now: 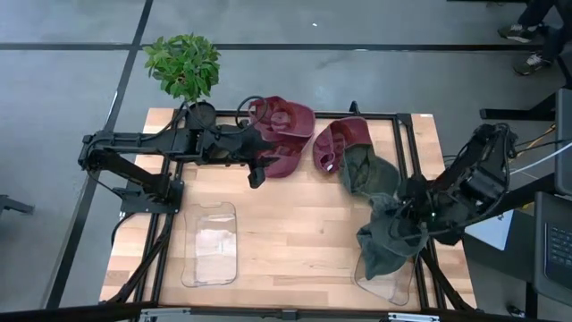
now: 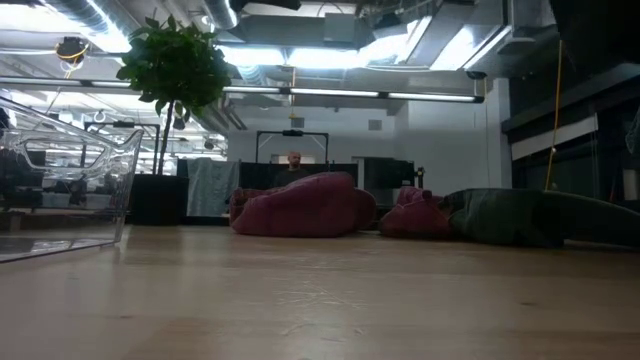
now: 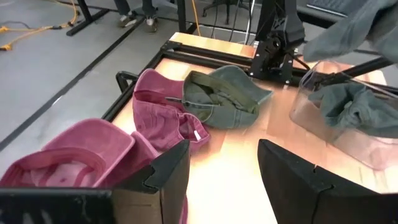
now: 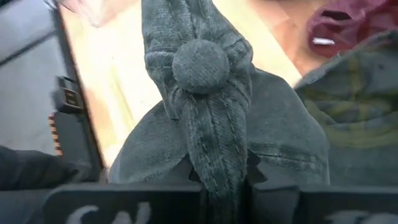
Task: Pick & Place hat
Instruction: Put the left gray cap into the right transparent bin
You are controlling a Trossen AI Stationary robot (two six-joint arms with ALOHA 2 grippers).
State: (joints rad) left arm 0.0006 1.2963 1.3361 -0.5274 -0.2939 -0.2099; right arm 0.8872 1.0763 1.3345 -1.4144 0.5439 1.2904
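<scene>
The wooden table [image 1: 295, 224] carries two clear bins. The left bin [image 1: 210, 243] holds nothing yet; the right bin [image 1: 386, 279] is where the right hand [image 1: 413, 215] hangs, clamped on the crown of a green hat [image 1: 390, 240] that hangs well above it, so this placement looks nearly done. Left to move, by appearance: a second green hat [image 1: 366, 173] and three maroon hats [image 1: 284, 134], [image 1: 338, 143]. The left hand [image 1: 259, 163], jaws apart, hovers by the maroon hats. No legible writing shows.
</scene>
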